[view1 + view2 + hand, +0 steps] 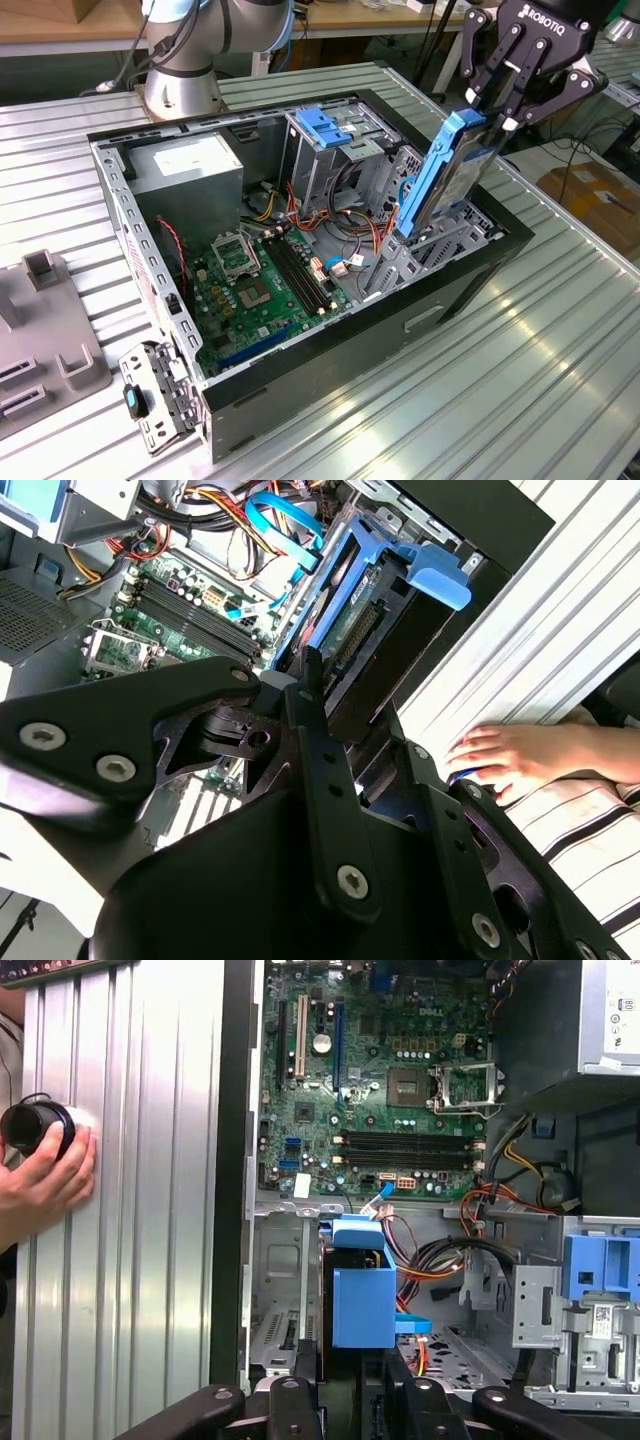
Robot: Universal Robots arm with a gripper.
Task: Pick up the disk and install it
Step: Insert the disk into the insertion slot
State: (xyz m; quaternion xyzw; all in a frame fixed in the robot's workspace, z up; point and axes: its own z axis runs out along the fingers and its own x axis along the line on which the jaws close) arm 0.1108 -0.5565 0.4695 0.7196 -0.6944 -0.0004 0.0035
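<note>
End effector (497, 113), black, two-fingered: closing on the upper end of the disk (450, 175), fingers pinching across its thin faces, linkages looming closest in both wrist views. Disk, grey metal body in a light-blue carrier rail: standing steeply tilted, upper end hanging above the computer case (330, 350), lower end reaching down among the grey bay plates at the case end facing the table (520, 380) edge on the exterior view's right; whether it is seating in the bay cannot be told. Handling, as judged: stiff and dense, likely weighing more than its size suggests; smooth metal faces tending to slip under a light pinch; the plastic rail probably giving a little. In the second wrist view the underside circuit board and connector of the disk (365, 610) are showing, so those are looking like the fragile parts; the long side edges and the rail are looking like the safer places to take hold. Case: lying open on its side near the middle of the table, motherboard (260, 285) and drive cage (325, 125) showing. Person's hand (40, 1175): resting on the table beside the case, holding a black cylinder (30, 1128).
</note>
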